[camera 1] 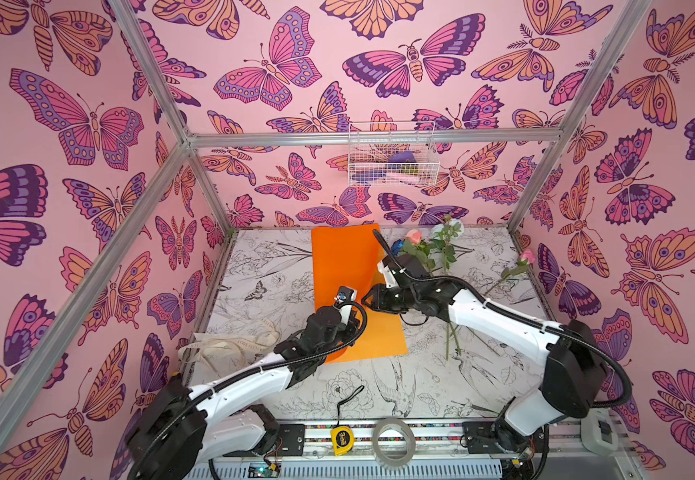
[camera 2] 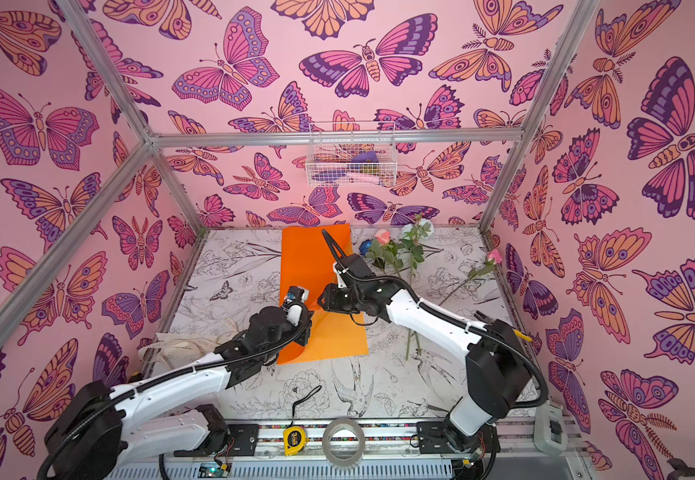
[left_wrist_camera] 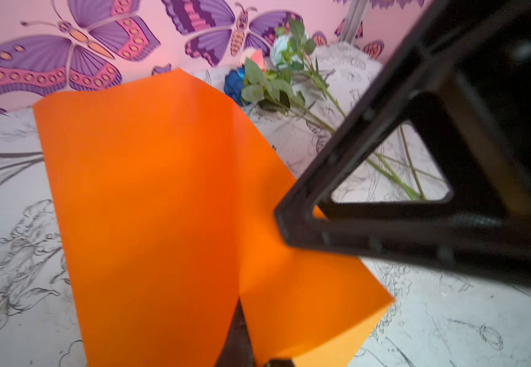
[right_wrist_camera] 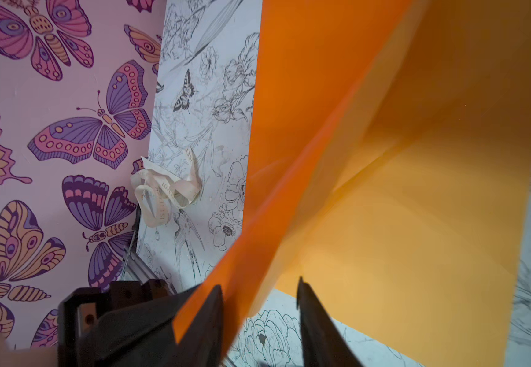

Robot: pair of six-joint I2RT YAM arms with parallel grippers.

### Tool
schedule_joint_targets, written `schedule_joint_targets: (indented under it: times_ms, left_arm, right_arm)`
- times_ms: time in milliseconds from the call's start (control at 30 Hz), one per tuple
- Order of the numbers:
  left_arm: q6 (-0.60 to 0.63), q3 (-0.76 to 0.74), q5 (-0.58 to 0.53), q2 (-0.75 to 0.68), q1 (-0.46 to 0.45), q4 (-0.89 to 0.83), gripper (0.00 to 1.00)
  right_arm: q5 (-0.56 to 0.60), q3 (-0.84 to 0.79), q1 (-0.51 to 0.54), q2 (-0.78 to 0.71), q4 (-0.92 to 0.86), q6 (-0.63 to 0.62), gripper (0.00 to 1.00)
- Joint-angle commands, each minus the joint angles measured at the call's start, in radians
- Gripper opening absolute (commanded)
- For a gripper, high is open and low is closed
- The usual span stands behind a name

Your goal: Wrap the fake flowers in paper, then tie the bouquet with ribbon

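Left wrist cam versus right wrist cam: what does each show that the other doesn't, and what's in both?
Left wrist only: the fake flowers, lying loose on the table beyond the paper, stems unwrapped. Right wrist only: the cream ribbon, heaped on the table. Both: the orange wrapping paper, partly raised off the table and bent, with the right gripper at it. Only the right wrist view shows its jaws apart.
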Motion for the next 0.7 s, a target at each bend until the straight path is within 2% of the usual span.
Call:
schedule_joint_targets:
  times_ms: [0,133,233,467,667]
  left_arm:
    - [-0.028,-0.022,-0.115,-0.085,0.002,-0.045,0.0]
    - [-0.044,-0.018,-0.192,-0.157,0.004,-0.096,0.0]
    - [-0.07,-0.017,-0.224,-0.191,0.009,-0.111,0.0]
    - [-0.127,-0.018,-0.27,-0.244,0.016,-0.143,0.0]
    - [-0.186,-0.046,-0.318,-0.313,0.021,-0.197,0.0]
  right_arm:
    - [0.126,0.003,-0.044,-0.119,-0.061,-0.052,0.47]
    - [0.281,-0.033,-0.061,-0.205,-0.121,-0.088,0.5]
    - [0.356,-0.046,-0.062,-0.201,-0.179,-0.119,0.51]
    - [0.354,-0.044,-0.061,-0.042,-0.207,-0.214,0.5]
    - [0.314,0.104,-0.06,0.205,-0.25,-0.339,0.52]
